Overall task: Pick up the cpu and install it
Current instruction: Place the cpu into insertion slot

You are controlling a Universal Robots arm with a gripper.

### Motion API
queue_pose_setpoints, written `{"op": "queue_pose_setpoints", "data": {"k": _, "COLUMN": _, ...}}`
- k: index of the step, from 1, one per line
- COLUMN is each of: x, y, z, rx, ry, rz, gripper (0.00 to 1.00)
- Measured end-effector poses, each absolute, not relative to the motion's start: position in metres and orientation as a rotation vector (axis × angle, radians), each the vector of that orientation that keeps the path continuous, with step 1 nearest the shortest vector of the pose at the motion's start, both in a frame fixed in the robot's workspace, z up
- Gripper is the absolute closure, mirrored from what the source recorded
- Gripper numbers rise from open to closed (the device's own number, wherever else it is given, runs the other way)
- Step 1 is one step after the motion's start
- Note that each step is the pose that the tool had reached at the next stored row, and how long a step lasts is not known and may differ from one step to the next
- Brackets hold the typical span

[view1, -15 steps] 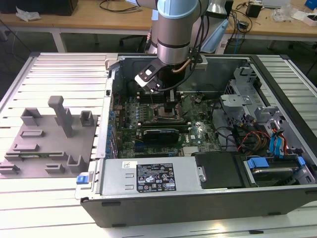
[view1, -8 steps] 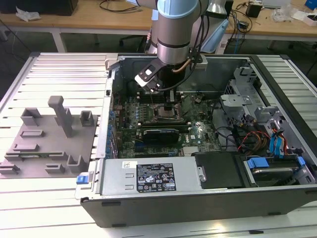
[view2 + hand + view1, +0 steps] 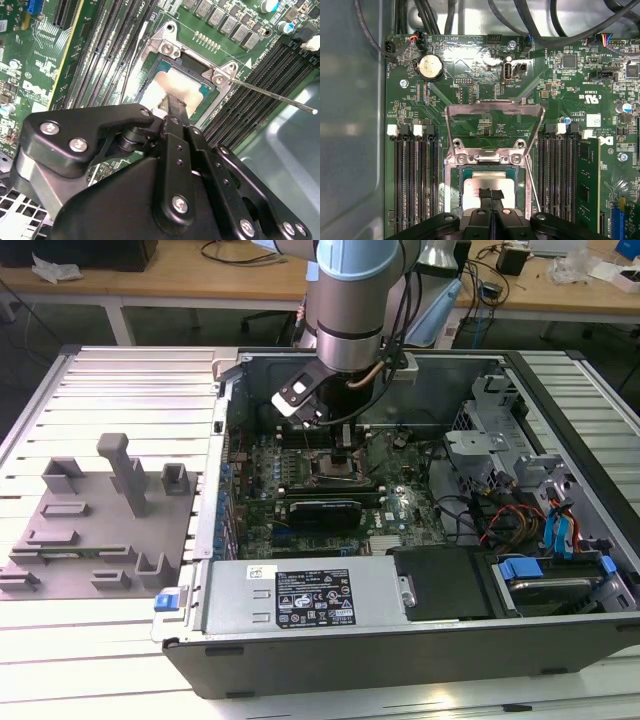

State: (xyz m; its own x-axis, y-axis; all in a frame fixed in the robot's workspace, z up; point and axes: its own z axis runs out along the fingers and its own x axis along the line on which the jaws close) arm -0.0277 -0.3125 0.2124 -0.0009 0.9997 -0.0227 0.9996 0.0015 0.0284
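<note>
The cpu [image 3: 474, 186], a flat square chip with a pale silver top, lies flat inside the motherboard socket [image 3: 456, 159]; the second wrist view shows the cpu [image 3: 159, 89] too. My gripper [image 3: 490, 194] stands straight over it, fingers shut together, with their tips on or just above the chip's top and nothing between them. The second wrist view shows the gripper [image 3: 175, 105] from behind. The socket's metal load plate [image 3: 494, 106] is swung up and open. In the exterior view the gripper [image 3: 345, 455] reaches down into the open computer case over the socket.
Memory slots [image 3: 412, 185] flank the socket, with one stick [image 3: 587, 180] seated. The thin socket lever [image 3: 272, 94] sticks out sideways. An expansion card [image 3: 322, 512] and power supply [image 3: 300, 595] lie nearer in the case. A grey fixture [image 3: 95, 530] sits at the exterior view's left.
</note>
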Motion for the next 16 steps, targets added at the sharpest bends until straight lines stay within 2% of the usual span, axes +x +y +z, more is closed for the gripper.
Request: {"op": "queue_pose_setpoints", "data": {"k": 16, "x": -0.0278, "y": -0.3126, "z": 0.2035, "rx": 2.195, "ry": 2.197, "rz": 0.006, "gripper": 0.89}}
